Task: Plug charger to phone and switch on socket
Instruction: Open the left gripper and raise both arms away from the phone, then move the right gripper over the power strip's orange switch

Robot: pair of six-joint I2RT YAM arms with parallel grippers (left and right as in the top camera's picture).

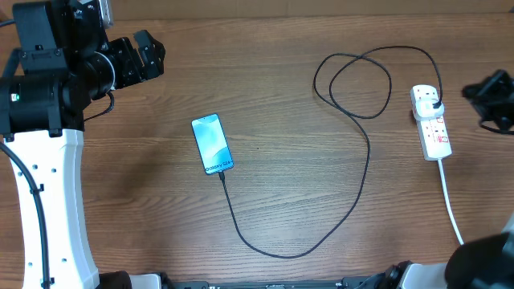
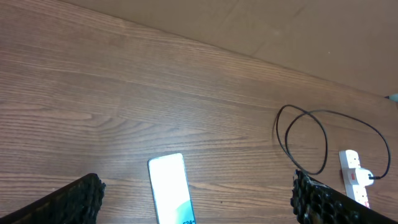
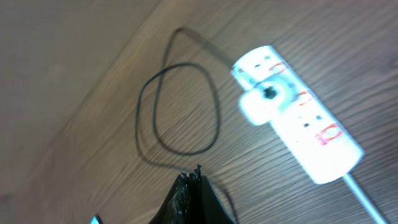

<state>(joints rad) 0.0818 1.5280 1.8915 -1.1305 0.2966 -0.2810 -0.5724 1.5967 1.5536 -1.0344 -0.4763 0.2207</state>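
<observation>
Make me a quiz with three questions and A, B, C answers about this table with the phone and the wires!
1. Where is the plug of the charger?
A) in the socket
B) lying loose
C) in a gripper

2. What colour is the socket?
A) green
B) white
C) black

3. How is the right gripper?
A) shut
B) wide open
C) gripping the socket

Answers:
1 A, the white plug sits in one end of the strip.
2 B, its body is white with red marks.
3 A, its fingers meet with nothing between them.
</observation>
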